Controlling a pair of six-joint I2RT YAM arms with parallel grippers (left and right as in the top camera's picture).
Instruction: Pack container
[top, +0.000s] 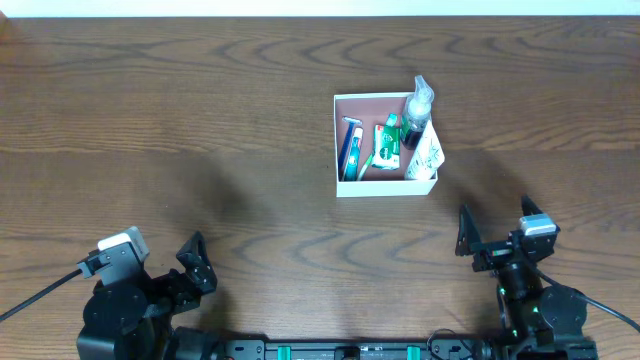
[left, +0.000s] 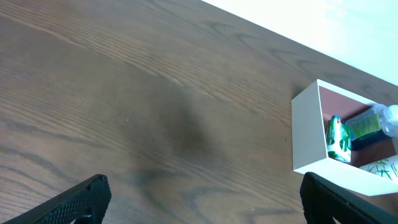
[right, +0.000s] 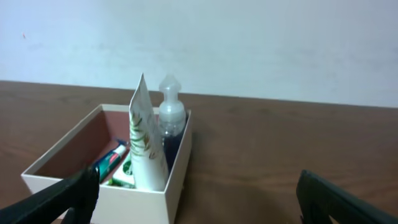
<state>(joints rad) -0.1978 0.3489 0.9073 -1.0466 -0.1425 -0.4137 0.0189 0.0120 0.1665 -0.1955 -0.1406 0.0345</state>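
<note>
- Left fingers (left: 87, 196) – set wide apart and holding nothing. The left wrist view shows one dark tip at each lower corner with bare wood between them. Overhead, this arm sits at the near-left edge, well apart from the box.
- Worktop (top: 200, 120) – dark brown wood grain, with a pale wall along its far edge.
- Container (top: 385, 187) – a square, shallow box with thin white walls and a pink-brown floor. It stands flat on the worktop, right of centre and toward the far side. Neither arm touches it.
- Contents, left to right in the overhead view:
  - blue razor and blue toothpaste tube, lying along the left wall;
  - green packet (top: 387, 145), lying mid-floor just beside the toothpaste;
  - clear bottle (top: 416, 108) with a dark lower part, standing in the far-right corner with its cap above the rim;
  - white tube (top: 428, 155) with a green leaf print, standing against the right wall and touching the bottle. In the right wrist view it stands taller than the wall.
- Right fingers (top: 465, 232) – spread wide and empty. In the right wrist view the two tips frame the lower corners. Overhead, they sit at the near-right, near the container's right corner but clear of it.
</note>
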